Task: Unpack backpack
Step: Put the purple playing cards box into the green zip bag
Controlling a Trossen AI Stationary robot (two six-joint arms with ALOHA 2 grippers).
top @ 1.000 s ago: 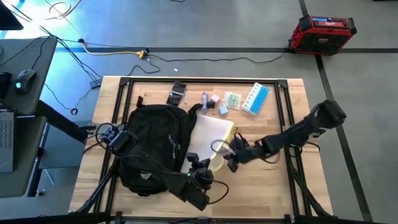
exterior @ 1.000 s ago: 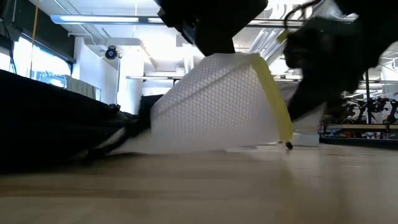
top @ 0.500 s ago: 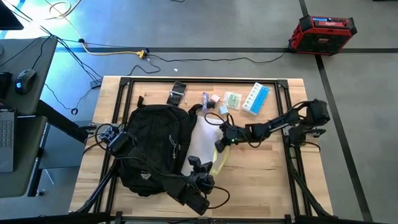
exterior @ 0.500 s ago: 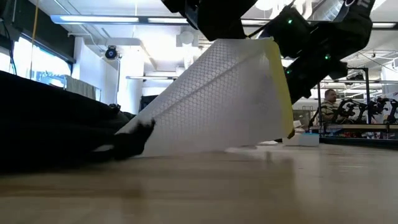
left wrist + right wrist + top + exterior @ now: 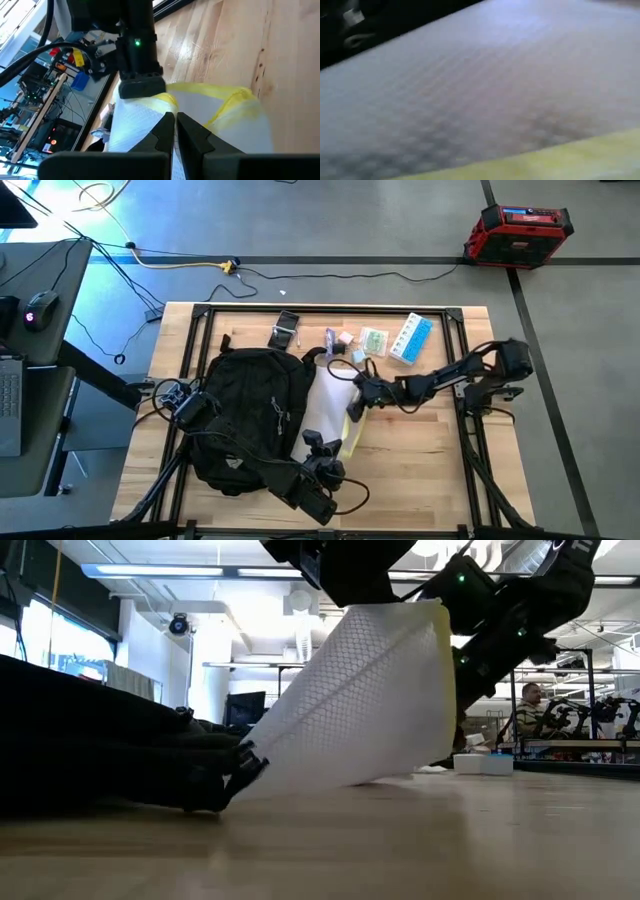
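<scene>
The black backpack [image 5: 250,415] lies on the table's left half, and in the low view it is the dark mass at the left [image 5: 90,750]. A translucent white mesh pouch with yellow trim [image 5: 330,405] leans beside it, one end held up and its low end [image 5: 270,775] on the wood by the backpack. My left gripper [image 5: 322,448] is shut on the pouch at its near end. My right gripper [image 5: 356,398] stands at the pouch's far-right side, close against the yellow trim [image 5: 170,97]. The right wrist view shows mostly mesh. My left gripper pinches the pouch's white mesh wall [image 5: 150,130], beside the yellow trim, between its two fingers [image 5: 192,137]. It comes from the table's left side, slanting down. That end of the pouch is held up, and the rest slopes down to the table by the backpack.
Small items lie along the far edge: a blue-and-white box [image 5: 411,338], small packets [image 5: 372,340] and a dark-and-white piece [image 5: 284,332]. Bare wood lies on the near right [image 5: 420,470]. A red case [image 5: 518,232] stands on the floor, and a person [image 5: 535,705] sits in the room behind.
My right gripper has swung from the pouch's near-right side toward the table's far edge, along the yellow-trimmed side. The pouch has turned toward the backpack. In the low view its right lower corner has lifted off the table, while the end by the backpack stays down.
</scene>
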